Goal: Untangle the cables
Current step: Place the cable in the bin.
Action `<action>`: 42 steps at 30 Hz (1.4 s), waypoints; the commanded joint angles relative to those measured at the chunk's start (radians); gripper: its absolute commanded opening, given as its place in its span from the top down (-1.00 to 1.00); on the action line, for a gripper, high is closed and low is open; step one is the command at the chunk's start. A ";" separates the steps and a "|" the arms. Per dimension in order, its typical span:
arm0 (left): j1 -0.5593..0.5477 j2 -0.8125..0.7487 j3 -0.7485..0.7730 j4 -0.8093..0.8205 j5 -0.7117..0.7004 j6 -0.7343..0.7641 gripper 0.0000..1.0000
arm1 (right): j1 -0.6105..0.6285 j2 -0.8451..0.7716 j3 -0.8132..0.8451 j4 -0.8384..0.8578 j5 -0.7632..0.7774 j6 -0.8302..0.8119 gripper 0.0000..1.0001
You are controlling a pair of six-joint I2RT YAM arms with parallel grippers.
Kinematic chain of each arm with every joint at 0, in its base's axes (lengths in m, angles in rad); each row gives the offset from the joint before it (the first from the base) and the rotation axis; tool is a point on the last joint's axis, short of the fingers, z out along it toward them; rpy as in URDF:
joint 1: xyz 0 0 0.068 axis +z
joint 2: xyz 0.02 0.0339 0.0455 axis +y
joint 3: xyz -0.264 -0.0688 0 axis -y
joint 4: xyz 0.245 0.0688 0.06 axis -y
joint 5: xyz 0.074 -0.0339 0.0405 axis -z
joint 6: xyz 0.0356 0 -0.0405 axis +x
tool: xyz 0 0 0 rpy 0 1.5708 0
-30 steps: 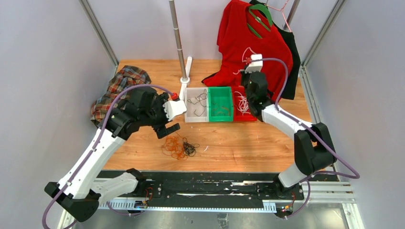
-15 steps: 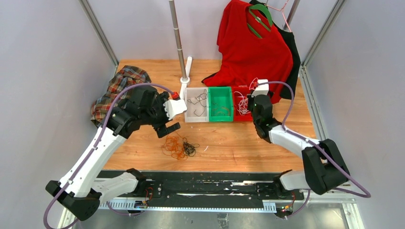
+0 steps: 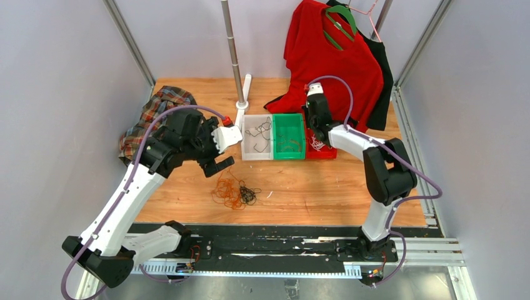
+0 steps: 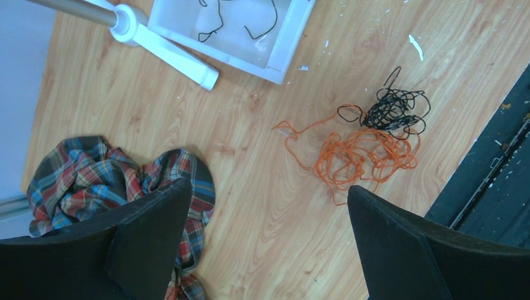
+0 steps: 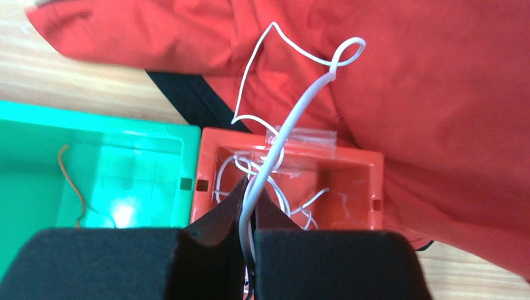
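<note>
Grip: the right hand [image 5: 250,212] pinches a thin white cable [image 5: 294,119] over a small red plastic bin [image 5: 375,187]; the left hand [image 4: 269,194], spread wide, hovers above tangled orange and black cables [image 4: 365,153] on the wooden surface [image 4: 187,125].

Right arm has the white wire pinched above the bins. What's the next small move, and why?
Probably open the right gripper and let the thin white cable fall into the small red plastic bin. The gripper is shut on that cable at the red bin, which already holds white wire loops, while the green plastic bin beside it holds an orange-brown wire.
</note>
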 commanded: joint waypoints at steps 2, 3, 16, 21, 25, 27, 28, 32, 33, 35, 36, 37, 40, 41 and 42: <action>0.048 0.014 0.027 0.003 0.040 0.030 -0.99 | -0.019 0.057 0.036 -0.154 -0.009 -0.011 0.99; 0.053 0.017 0.027 0.003 0.043 0.033 -0.99 | -0.022 0.059 0.026 -0.157 -0.009 -0.004 0.99; 0.059 0.015 0.026 0.003 0.061 0.028 -0.93 | -0.060 0.078 0.037 -0.244 -0.095 0.015 0.36; 0.059 0.004 0.027 0.003 0.050 0.041 -0.93 | -0.064 0.037 0.111 -0.315 -0.119 0.000 -0.18; 0.059 0.017 0.035 0.003 0.055 0.039 -0.93 | -0.064 -0.033 0.125 -0.352 -0.153 -0.011 -0.24; 0.059 0.028 0.044 0.003 0.060 0.029 -0.93 | -0.065 -0.060 0.139 -0.378 -0.163 -0.016 -0.24; 0.059 0.031 0.048 0.003 0.062 0.027 -0.93 | -0.066 -0.072 0.149 -0.392 -0.167 -0.016 -0.24; 0.059 0.038 0.058 0.003 0.065 0.028 -0.92 | -0.067 -0.098 0.179 -0.414 -0.181 -0.010 -0.23; 0.059 0.037 0.059 0.003 0.065 0.028 -0.92 | -0.067 -0.099 0.186 -0.416 -0.188 -0.008 -0.23; 0.061 0.037 0.061 0.003 0.063 0.029 -0.91 | -0.067 -0.089 0.202 -0.427 -0.204 -0.003 -0.19; 0.060 0.037 0.060 0.003 0.063 0.029 -0.91 | -0.067 -0.080 0.209 -0.431 -0.214 -0.001 -0.17; 0.061 0.036 0.060 0.003 0.063 0.030 -0.91 | -0.066 -0.071 0.214 -0.436 -0.221 0.003 -0.12; 0.060 0.037 0.059 0.003 0.064 0.033 -0.91 | -0.066 -0.046 0.220 -0.444 -0.245 0.015 0.17; 0.061 0.037 0.058 0.003 0.066 0.033 -0.91 | -0.066 -0.038 0.219 -0.449 -0.243 0.020 0.27; 0.062 0.038 0.059 0.003 0.067 0.032 -0.90 | -0.066 -0.029 0.217 -0.452 -0.240 0.026 0.33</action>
